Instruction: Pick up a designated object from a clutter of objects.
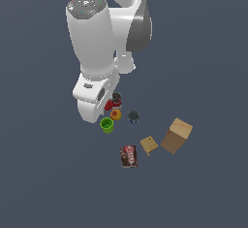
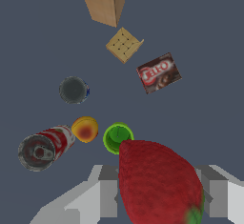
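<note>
The red strawberry [image 2: 159,180], with a bit of green at its tip, fills the gap between my two grey fingers [image 2: 108,197] in the wrist view. My gripper [image 2: 162,194] is shut on it. In the exterior view the strawberry [image 1: 108,105] shows as a small red patch at the edge of the white hand [image 1: 92,96], which hides the fingers. Around it lies the clutter: a green cup [image 1: 106,124] [image 2: 117,137], a yellow-red fruit [image 1: 115,115] [image 2: 85,129] and a can with a red band [image 1: 116,97] [image 2: 45,147].
A dark round can [image 1: 133,117] [image 2: 73,89] stands towards the exterior view's right. Further out lie a brown-red packet [image 1: 129,155] [image 2: 158,72], a tan square [image 1: 149,144] [image 2: 124,44] and a tan box [image 1: 177,135] [image 2: 104,0].
</note>
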Robot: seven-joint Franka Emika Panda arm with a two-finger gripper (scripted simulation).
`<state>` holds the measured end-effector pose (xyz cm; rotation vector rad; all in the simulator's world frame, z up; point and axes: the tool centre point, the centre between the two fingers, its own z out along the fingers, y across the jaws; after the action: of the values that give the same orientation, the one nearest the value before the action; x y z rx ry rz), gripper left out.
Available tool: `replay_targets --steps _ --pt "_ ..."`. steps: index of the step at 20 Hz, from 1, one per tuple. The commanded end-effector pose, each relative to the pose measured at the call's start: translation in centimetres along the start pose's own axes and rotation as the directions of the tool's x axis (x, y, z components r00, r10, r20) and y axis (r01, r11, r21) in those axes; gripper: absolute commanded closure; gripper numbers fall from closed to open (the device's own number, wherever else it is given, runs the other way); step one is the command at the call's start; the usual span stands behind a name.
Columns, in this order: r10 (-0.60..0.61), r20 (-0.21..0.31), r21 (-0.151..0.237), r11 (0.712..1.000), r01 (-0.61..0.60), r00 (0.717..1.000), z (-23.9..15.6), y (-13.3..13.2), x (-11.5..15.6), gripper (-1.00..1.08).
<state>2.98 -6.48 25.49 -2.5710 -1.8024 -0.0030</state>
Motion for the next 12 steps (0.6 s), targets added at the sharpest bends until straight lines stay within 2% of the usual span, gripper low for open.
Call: replay_targets --steps 1,12 --pt "-0.001 -0.001 0.001 1.000 0.001 1.000 -2.8 0.2 -0.4 1.08" --pt "0.002 0.001 0.000 1.000 -0.002 1.000 -13.2 1.6 -2.2 1.08"
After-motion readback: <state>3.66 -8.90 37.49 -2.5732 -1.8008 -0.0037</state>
